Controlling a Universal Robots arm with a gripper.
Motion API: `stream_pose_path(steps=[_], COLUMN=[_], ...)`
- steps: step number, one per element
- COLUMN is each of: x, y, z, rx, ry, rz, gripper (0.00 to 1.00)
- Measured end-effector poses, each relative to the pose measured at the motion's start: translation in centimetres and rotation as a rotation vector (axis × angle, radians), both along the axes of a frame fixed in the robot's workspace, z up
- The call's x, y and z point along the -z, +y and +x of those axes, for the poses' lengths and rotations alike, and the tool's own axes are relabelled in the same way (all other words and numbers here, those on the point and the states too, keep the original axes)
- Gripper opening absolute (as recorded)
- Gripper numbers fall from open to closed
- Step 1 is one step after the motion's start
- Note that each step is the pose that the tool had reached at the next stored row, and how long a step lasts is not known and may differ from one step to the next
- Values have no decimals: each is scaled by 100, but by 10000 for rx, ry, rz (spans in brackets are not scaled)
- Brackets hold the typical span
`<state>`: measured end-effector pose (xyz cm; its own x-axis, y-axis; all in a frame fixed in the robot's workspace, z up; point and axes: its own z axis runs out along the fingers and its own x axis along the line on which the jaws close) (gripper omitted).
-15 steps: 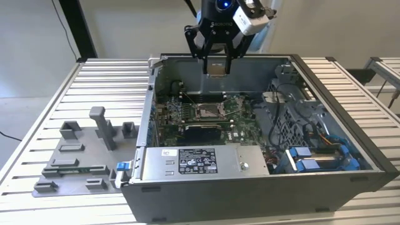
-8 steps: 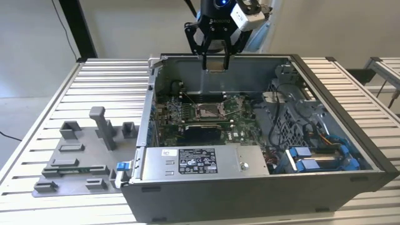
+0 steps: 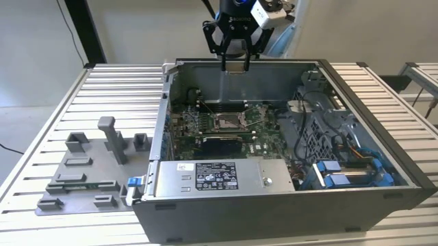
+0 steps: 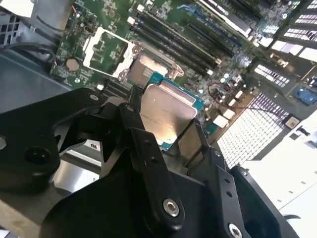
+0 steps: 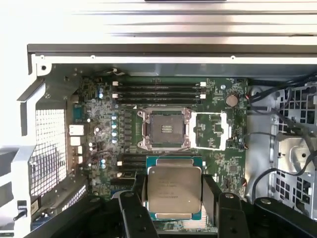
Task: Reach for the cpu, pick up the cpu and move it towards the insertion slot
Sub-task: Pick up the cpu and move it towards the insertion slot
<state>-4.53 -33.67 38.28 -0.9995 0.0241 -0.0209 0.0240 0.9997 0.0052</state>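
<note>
Gripper: black two-fingered gripper [image 3: 235,65] on the arm, hanging above the rear wall of the open case in the exterior view; closed on the chip, one black finger [image 5: 132,210] on each side of it in both wrist views.
Held thing: small thin square cpu with silvery-grey top face and teal-green edge [image 5: 174,191], clamped flat between the fingers [image 4: 148,153]; in the second wrist view its metal face [image 4: 166,116] tilted toward the camera.
Position of cpu: in the air, above the green motherboard [image 5: 106,106], not touching it; in the first wrist view just beside the socket and apart from it.
Insertion slot: square silver metal-framed insertion slot with dark centre [image 5: 164,130], lying open on the board; also visible in the exterior view [image 3: 229,121] near the middle of the case floor, well below the gripper.
Beside the slot: silver hinged frame plate [image 5: 210,131] laid flat on the board, touching the socket's edge.
Behind the slot: row of long black memory slots [image 5: 158,91].
Case: open grey metal computer case [image 3: 403,169] on a ribbed metal table [image 3: 48,133].
Outside the case: grey plastic fixture tray with upright blocks [image 3: 89,169] on the table, at the exterior view's left.
</note>
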Motion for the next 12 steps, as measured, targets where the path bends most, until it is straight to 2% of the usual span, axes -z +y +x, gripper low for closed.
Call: stream_pose_path(steps=[5, 12], x=[-1, 0], y=[52, 54], z=[20, 21], rx=[29, 36], ry=[1, 0], rz=[-1, 0], gripper=[0, 0])
